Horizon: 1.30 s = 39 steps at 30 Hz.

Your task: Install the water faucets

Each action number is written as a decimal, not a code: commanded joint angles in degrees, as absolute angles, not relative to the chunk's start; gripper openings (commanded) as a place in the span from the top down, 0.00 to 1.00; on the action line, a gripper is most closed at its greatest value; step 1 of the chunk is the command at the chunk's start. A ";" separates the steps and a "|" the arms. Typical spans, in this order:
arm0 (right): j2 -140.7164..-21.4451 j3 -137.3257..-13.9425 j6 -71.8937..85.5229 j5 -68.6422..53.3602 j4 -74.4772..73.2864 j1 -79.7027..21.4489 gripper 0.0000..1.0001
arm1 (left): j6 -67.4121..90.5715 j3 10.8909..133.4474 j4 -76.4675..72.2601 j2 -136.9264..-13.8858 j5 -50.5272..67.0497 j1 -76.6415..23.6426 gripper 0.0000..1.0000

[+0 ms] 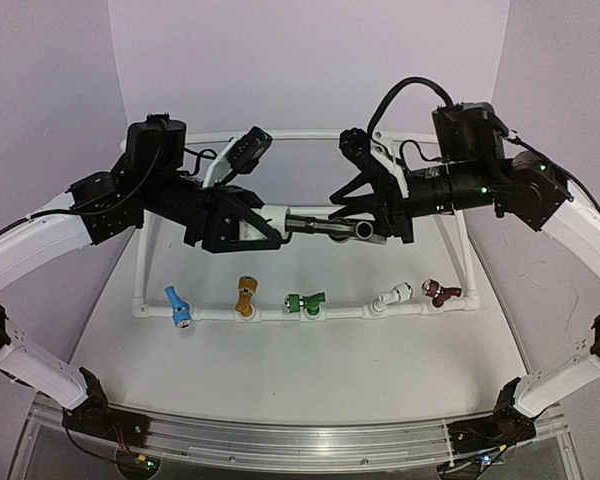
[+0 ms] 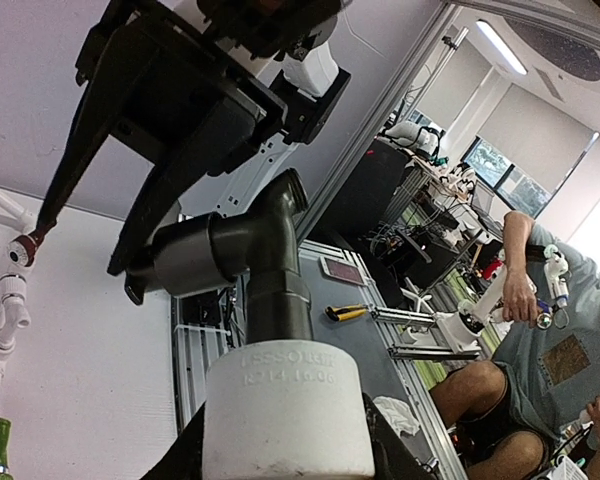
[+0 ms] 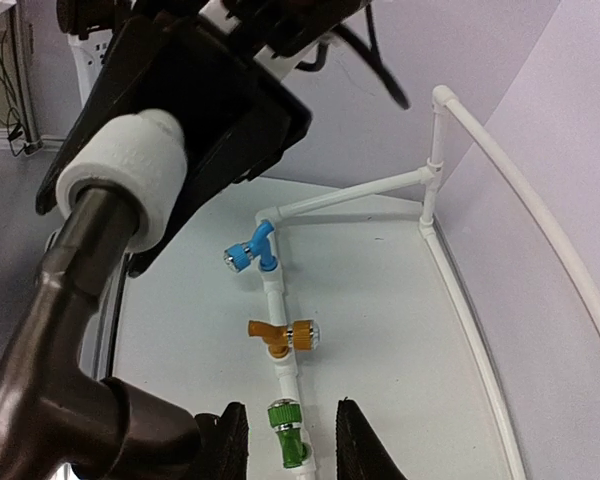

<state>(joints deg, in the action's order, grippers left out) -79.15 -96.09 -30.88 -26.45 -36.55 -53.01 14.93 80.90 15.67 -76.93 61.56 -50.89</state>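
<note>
A dark grey water faucet hangs level in mid-air between both arms. My left gripper is shut on its white fitting. My right gripper is at the faucet's other end. Its fingers stand a little apart. The faucet's dark end meets the left finger at the frame's bottom edge, so any grip there is hidden. Blue, gold, green, white and maroon faucets sit on the front pipe.
A white pipe frame stands on the table, its back rail behind the arms. An aluminium rail runs along the near edge between the arm bases. Purple walls close in the back and both sides.
</note>
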 commanded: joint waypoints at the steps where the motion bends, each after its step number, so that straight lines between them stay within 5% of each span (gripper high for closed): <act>1: -77.37 -94.99 -32.74 -32.11 -38.45 -53.01 0.71 | 15.20 83.67 8.82 -75.08 62.10 -50.82 1.00; 6: -76.23 -95.04 -32.35 -35.66 -38.51 -53.61 0.66 | 15.08 83.30 7.65 -74.72 58.77 -50.76 1.00; 11: -73.71 -93.23 -32.83 -35.35 -36.58 -56.35 0.47 | 16.62 82.62 5.24 -74.57 57.06 -50.37 1.00; 17: -71.92 -91.98 -32.03 -33.83 -32.88 -59.14 0.40 | 18.36 81.87 2.60 -74.55 55.64 -50.09 1.00; 24: -69.31 -88.10 -34.01 -22.72 -29.17 -59.46 0.18 | 23.17 81.16 -1.91 -74.03 56.63 -49.45 1.00; 39: -61.24 -74.71 -38.71 -10.17 -11.97 -59.44 0.02 | 34.71 80.33 -10.84 -74.14 52.91 -47.95 1.00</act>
<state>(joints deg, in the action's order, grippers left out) -62.88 -77.36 -35.93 -11.57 -18.44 -59.18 30.60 79.68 -1.60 -75.57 56.91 -48.69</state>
